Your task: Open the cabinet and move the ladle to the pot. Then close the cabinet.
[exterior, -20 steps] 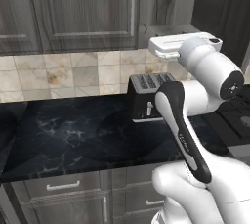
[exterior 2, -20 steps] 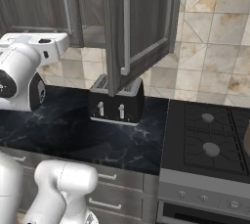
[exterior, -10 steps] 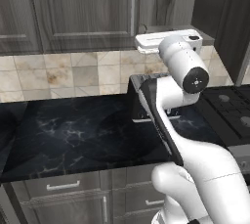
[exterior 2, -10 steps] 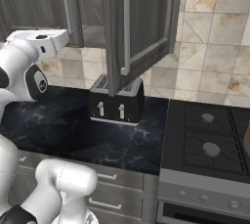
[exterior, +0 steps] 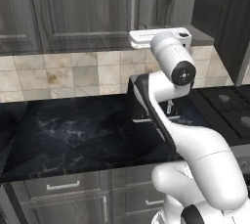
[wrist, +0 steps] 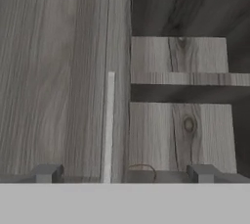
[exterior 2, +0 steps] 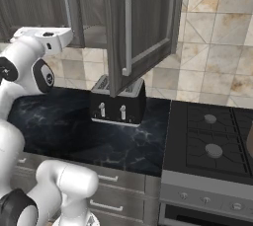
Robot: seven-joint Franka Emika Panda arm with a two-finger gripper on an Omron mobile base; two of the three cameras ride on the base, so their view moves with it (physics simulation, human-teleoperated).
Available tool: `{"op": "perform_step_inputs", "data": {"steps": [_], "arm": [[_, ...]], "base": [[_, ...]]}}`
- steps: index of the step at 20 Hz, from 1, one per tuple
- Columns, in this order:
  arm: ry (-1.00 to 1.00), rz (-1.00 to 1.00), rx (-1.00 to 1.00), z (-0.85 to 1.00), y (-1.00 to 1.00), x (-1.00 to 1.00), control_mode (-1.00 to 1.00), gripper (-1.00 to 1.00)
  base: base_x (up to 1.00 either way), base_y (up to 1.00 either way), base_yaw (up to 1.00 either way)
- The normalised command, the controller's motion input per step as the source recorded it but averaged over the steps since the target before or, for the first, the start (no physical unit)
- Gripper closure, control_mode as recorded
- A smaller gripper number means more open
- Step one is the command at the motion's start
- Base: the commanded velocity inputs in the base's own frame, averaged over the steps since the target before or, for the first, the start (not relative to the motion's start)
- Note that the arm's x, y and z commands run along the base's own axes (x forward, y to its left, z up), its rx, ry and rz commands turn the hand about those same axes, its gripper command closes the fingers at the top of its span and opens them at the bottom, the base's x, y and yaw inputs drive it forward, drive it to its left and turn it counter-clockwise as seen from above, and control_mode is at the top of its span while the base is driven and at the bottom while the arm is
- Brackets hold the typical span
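Observation:
The cabinet (exterior: 73,12) hangs over the counter. Its left door (wrist: 53,81) is closed, with its silver bar handle (wrist: 110,125) running up the hand view. Its right door (exterior 2: 143,27) stands swung open, showing pale grey shelves (wrist: 180,78) inside. On the lowest shelf a thin dark curved wire, the ladle's handle (wrist: 144,168), peeks up just beyond my fingertips; its bowl is hidden. My gripper (wrist: 124,174) is open and empty, level with the cabinet's bottom edge and facing into it; its white hand (exterior: 156,36) (exterior 2: 44,40) shows in both base views. A dark curved sliver (exterior 2: 249,143) at the stove's right edge may be the pot.
A black four-slot toaster (exterior 2: 118,104) stands on the dark marble counter (exterior: 73,130) under the open door. A black stove (exterior 2: 212,141) sits to the right. Drawers with horizontal handles (exterior: 63,185) run below the counter. The open door juts out over the counter.
The arm has swung its hand left and toward the cabinet opening, and the elbow has come round. The jaws have stayed open. The right door has stayed open.

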Motion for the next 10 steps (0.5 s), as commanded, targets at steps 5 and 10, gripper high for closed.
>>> {"op": "perform_step_inputs", "data": {"steps": [5,10], "arm": [[0.0,0.04,0.0,-0.02,0.0,0.38,-1.0,-1.0],[-0.02,0.0,0.0,-0.11,0.0,0.34,-1.0,-1.0]], "base": [[0.0,0.0,0.0],[0.0,0.0,0.0]]}}
